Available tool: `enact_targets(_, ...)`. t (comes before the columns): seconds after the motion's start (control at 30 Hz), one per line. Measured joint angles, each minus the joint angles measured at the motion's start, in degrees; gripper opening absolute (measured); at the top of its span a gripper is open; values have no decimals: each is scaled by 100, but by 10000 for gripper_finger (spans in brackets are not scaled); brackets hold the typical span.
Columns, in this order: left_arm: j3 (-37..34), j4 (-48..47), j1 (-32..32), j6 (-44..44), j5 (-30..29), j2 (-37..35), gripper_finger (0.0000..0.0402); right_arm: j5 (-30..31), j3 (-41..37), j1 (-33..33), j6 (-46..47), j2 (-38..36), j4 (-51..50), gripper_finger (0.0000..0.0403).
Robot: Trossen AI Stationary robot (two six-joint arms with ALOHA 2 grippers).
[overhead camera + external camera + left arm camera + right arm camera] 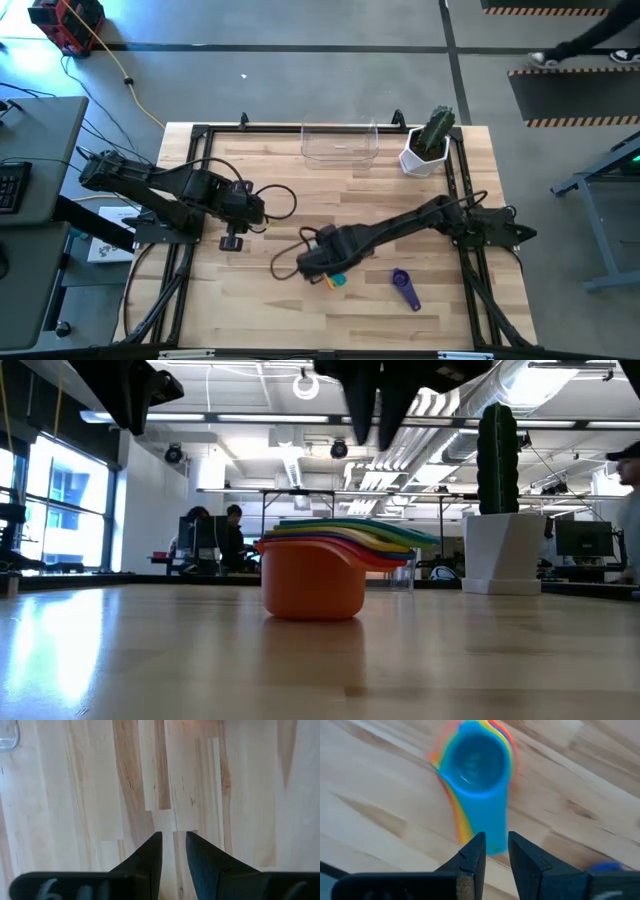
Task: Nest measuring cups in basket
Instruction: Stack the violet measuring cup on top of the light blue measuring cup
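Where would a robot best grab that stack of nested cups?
Probably by the fanned flat handles of the nested cup stack, from above. They jut out to one side, thin enough for the right gripper hovering just over them, its narrowly parted fingers looking too close together to span the round bowls.

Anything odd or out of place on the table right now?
One purple cup lies alone on the table, apart from the nested stack under the right pincer. The stack stands on the bare wood, not in the clear basket at the far edge, which looks empty. Left pincer waits over bare table.
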Motion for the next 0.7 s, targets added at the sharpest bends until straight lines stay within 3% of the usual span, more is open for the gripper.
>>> enact_targets(0.17,0,0,0,-147,2,0,78,16,0,274,183,0,-768,75)
enact_targets(0.4,0,-7,0,-217,0,0,78,241,-335,586,55,-26,-792,75)
enact_targets(0.7,0,-9,0,-221,0,0,78,-489,-1256,830,199,-2,-792,75)
